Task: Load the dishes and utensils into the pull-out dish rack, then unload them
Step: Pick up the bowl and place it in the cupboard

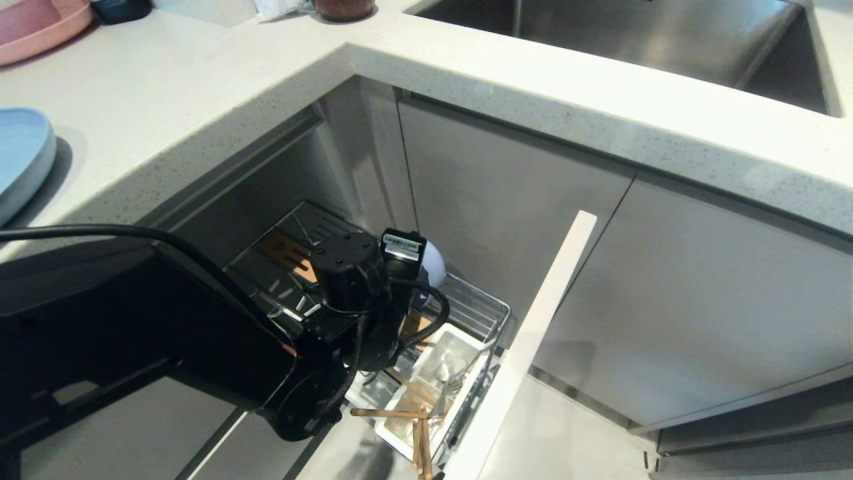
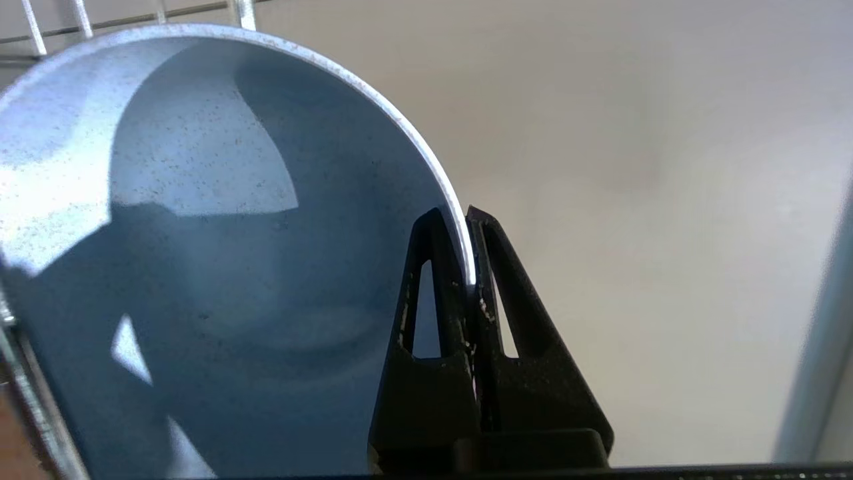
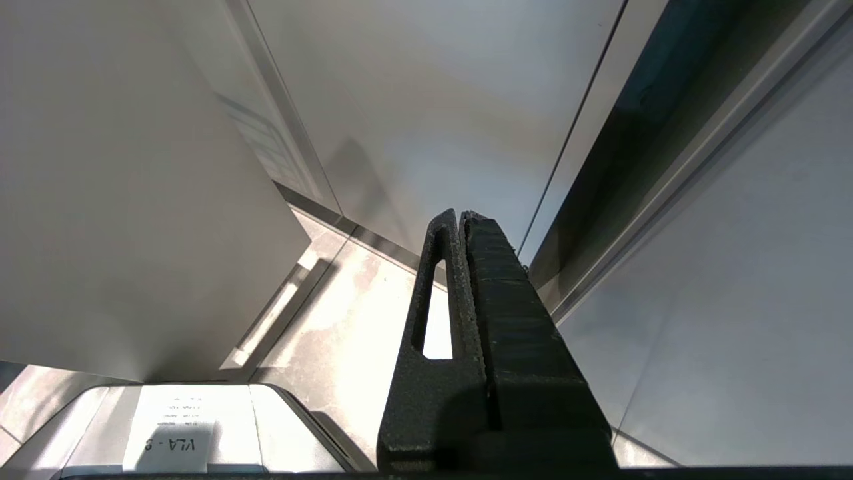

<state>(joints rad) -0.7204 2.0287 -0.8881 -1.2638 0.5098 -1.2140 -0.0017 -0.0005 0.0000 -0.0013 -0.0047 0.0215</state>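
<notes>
Item: light-blue bowl (image 2: 200, 267), rim pinched in my left pincer (image 2: 470, 267), held on edge over the far part of the pull-out dish rack (image 1: 490, 313). Chopsticks (image 1: 416, 433), spoon (image 1: 442, 373) in the white utensil cup (image 1: 460, 347), near end. Light-blue plate (image 1: 20, 160) on tabletop (image 1: 200, 100), far left. Right pincer (image 3: 463, 267) closed, empty, parked. Step, as I judge it: bowl transfer, loading or unloading unclear; next calls for releasing the bowl.

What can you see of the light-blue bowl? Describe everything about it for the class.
The light-blue bowl is round and matte, finely speckled, with a thin pale rim. It stands tilted on its side in the chrome wire rack, whose wires show behind it. The left end effector is shut on its rim, one finger inside, one outside. From the head view only a pale curve of it shows behind the arm.
</notes>
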